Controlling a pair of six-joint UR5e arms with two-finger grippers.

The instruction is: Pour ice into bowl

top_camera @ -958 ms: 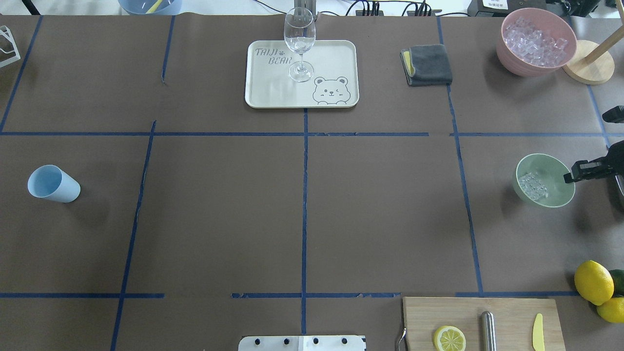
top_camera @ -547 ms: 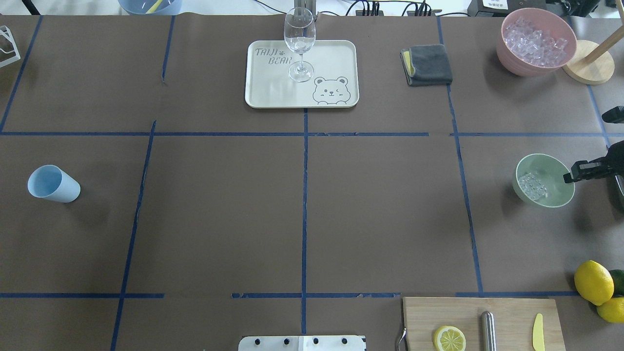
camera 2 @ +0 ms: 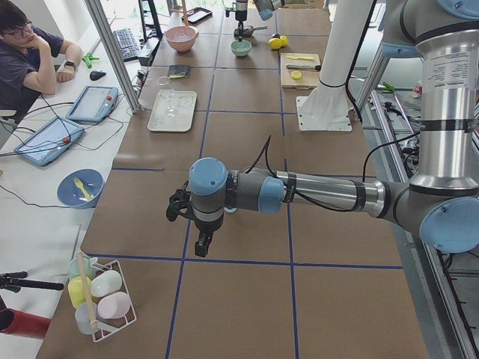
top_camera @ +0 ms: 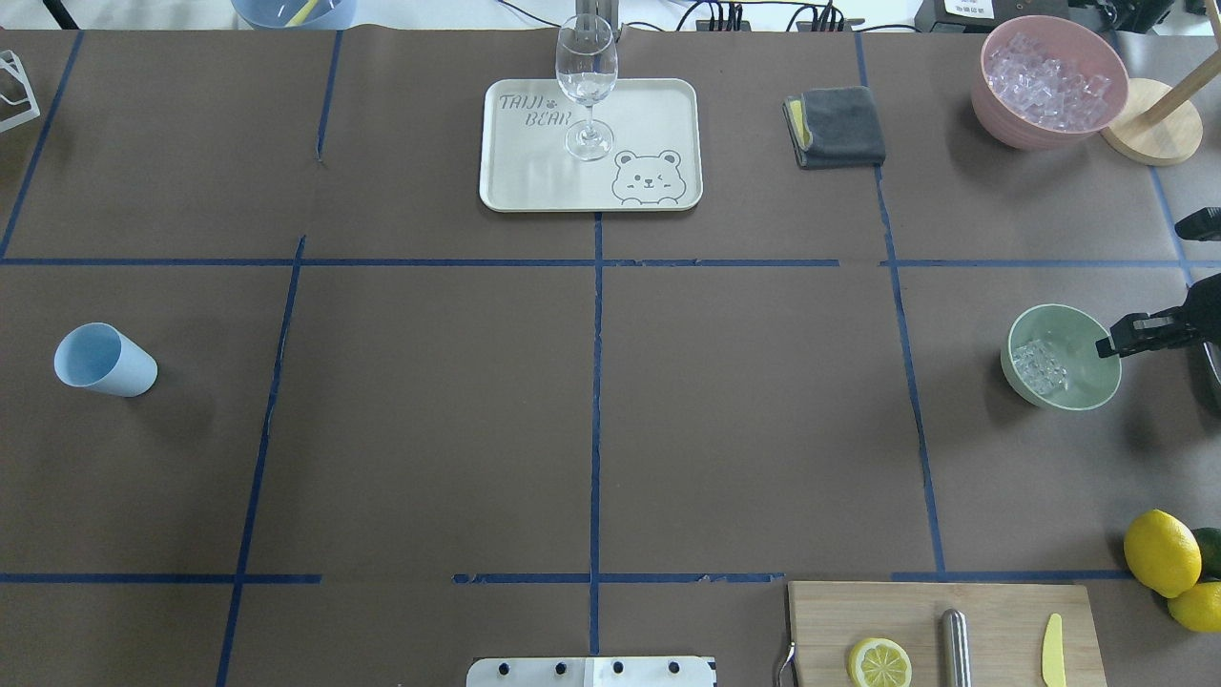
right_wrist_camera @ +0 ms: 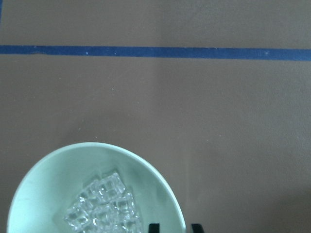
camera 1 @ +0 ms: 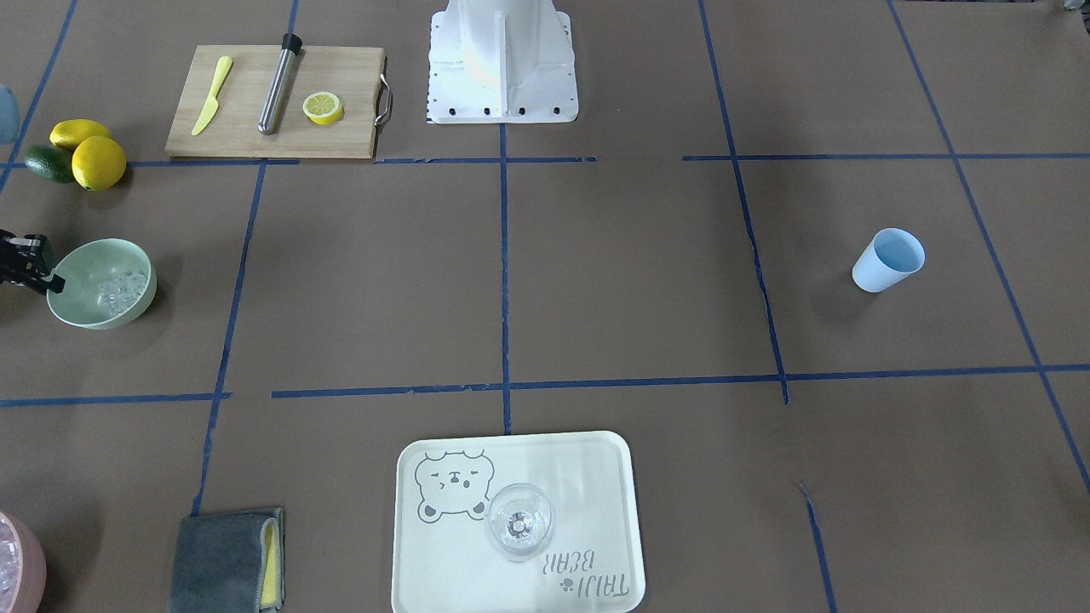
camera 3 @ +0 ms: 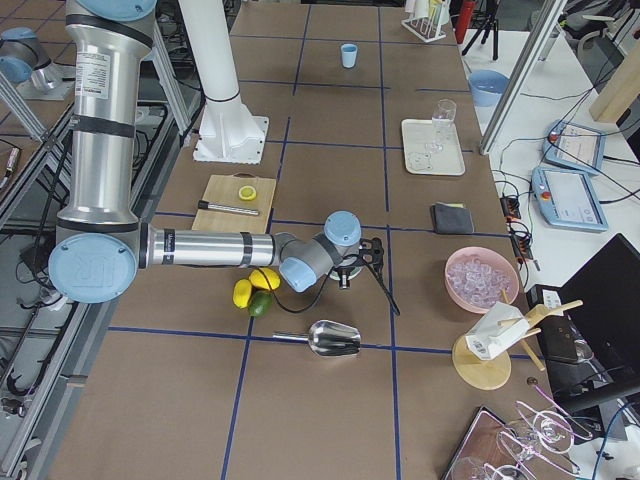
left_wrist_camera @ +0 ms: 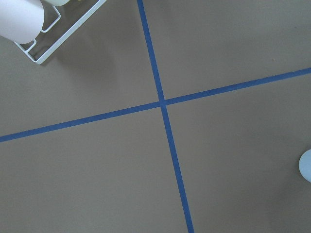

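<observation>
The pale mint-green bowl (top_camera: 1078, 329) stands at the table's right side, and shows in the front view (camera 1: 81, 264) too. A small heap of clear ice (top_camera: 1038, 364) lies in it, also seen in the front view (camera 1: 117, 289) and the right wrist view (right_wrist_camera: 104, 204). My right gripper (top_camera: 1104, 346) is opening at the bowl's right rim, one finger inside and one outside (right_wrist_camera: 174, 227). My left gripper (camera 2: 191, 224) hangs over bare table far to the left; I cannot tell whether it is open or shut.
A pink bowl (top_camera: 1002, 124) full of ice stands at the back right by a wooden stand (top_camera: 1149, 134). A metal scoop (camera 3: 330, 338) lies on the table. Lemons (top_camera: 1161, 551) and a cutting board (top_camera: 1002, 611) are front right. A blue cup (top_camera: 103, 360) stands far left.
My right gripper and the green bowl have shifted slightly to the left together. Nothing else has moved.
</observation>
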